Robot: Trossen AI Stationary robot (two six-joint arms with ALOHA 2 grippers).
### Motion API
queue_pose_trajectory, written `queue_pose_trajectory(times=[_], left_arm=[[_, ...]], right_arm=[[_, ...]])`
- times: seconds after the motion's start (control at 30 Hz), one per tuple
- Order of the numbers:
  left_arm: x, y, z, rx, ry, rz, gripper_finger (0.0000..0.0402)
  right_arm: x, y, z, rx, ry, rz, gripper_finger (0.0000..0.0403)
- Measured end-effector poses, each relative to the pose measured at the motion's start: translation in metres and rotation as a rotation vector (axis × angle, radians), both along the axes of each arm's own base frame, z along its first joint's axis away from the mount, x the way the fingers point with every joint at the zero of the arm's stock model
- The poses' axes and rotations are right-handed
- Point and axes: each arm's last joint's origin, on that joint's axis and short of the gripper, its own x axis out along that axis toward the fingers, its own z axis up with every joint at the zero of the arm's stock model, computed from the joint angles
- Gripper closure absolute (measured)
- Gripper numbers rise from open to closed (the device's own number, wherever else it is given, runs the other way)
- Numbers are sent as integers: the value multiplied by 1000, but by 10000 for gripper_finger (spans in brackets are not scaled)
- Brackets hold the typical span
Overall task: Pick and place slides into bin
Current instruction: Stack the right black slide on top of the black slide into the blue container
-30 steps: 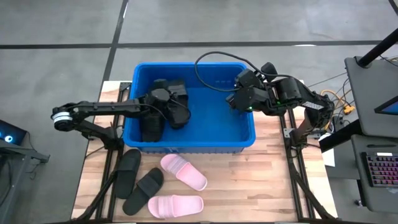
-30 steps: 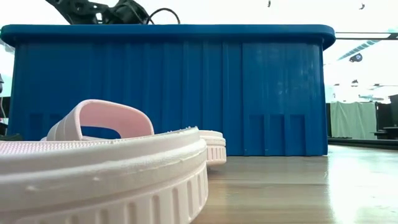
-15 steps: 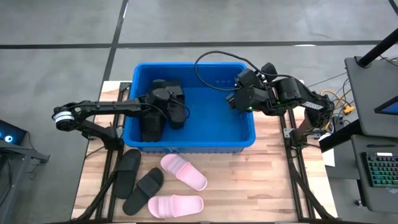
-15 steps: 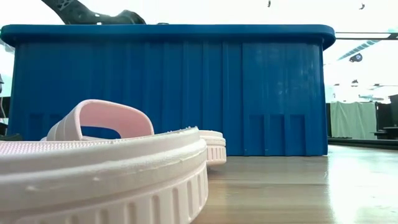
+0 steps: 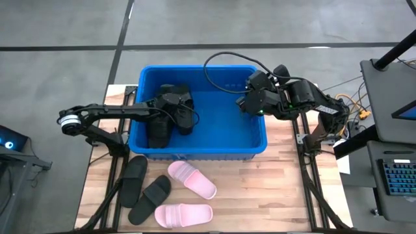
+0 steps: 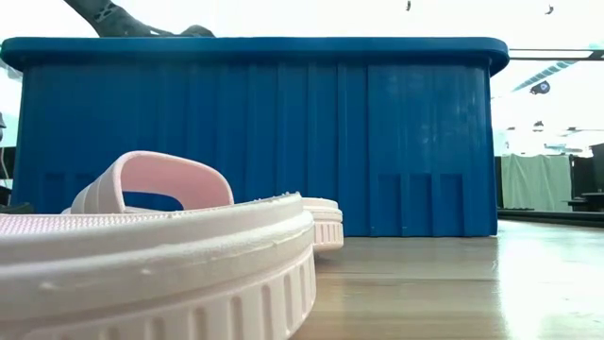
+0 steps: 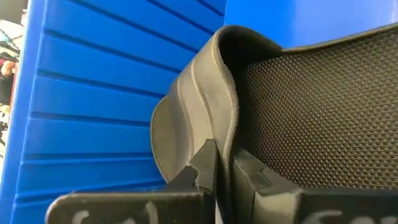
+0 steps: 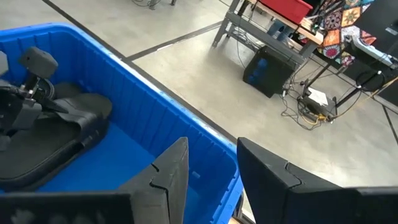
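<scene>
The blue bin [image 5: 257, 146] stands in the middle of the table. My left gripper [image 5: 174, 107] reaches over the bin's left wall and is shut on a black slide [image 5: 184, 112] inside it. That slide also shows in the right wrist view [image 8: 62, 134]. A second black slide [image 5: 158, 132] lies on the bin's floor by the left wall. My right gripper [image 5: 242, 104] is open and empty above the bin's far right corner [image 8: 211, 149]. Two black slides [image 5: 133, 179] [image 5: 151, 198] and two pink slides [image 5: 192, 180] [image 5: 184, 214] lie on the table in front of the bin. My left gripper pinches the thin edge of the black slide's strap [image 7: 225, 140] between its two fingers [image 7: 205, 165]. The fingers come from the table's left side, slanting down into the bin. The slide sits low in the bin; I cannot tell whether it rests on the floor.
The bin's tall walls [image 6: 283, 142] fill the low view, with a pink slide [image 6: 160, 246] close in front. A black cable [image 5: 218, 62] loops over the bin's far rim. Bare wood [image 5: 273, 195] lies to the front right.
My left gripper has gone down into the bin with the black slide, staying shut on it. The slide has stayed about as near the bin's left wall as before.
</scene>
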Motion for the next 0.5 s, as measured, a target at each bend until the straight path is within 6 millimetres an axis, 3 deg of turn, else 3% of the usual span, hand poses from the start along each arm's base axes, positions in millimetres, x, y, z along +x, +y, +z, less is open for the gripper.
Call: queue_pose_trajectory(times=[0.17, 0.5], left_arm=[[0, 1, 0, 0, 6, 4, 379], [1, 1, 2, -12, 8, -2, 298]], right_arm=[[0, 0, 0, 0, 0, 0, 275], [0, 0, 0, 0, 0, 0, 275]])
